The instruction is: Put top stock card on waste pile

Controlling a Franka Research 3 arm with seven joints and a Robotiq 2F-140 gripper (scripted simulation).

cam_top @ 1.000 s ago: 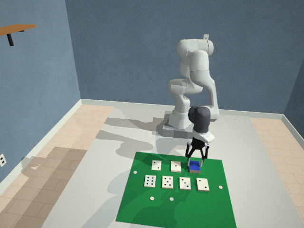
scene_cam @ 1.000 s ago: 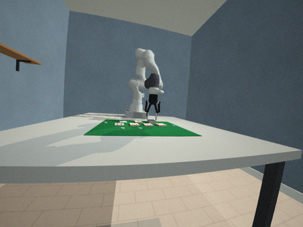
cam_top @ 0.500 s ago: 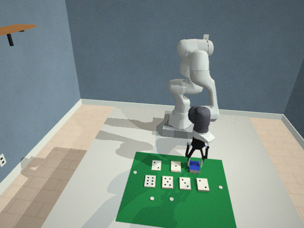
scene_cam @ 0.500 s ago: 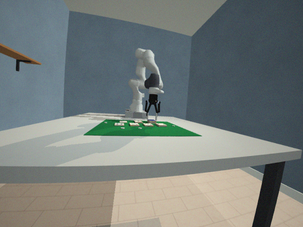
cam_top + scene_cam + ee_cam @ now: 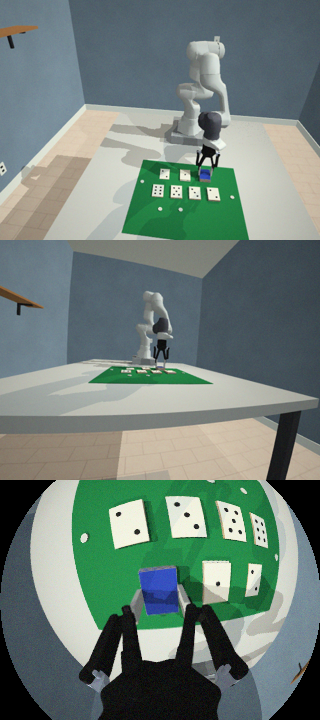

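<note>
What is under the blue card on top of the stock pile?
Under the blue-backed top card the pale edges of more tiles show, so it rests on the stock stack, on the green mat. Their faces are covered. The gripper straddles the card.
</note>
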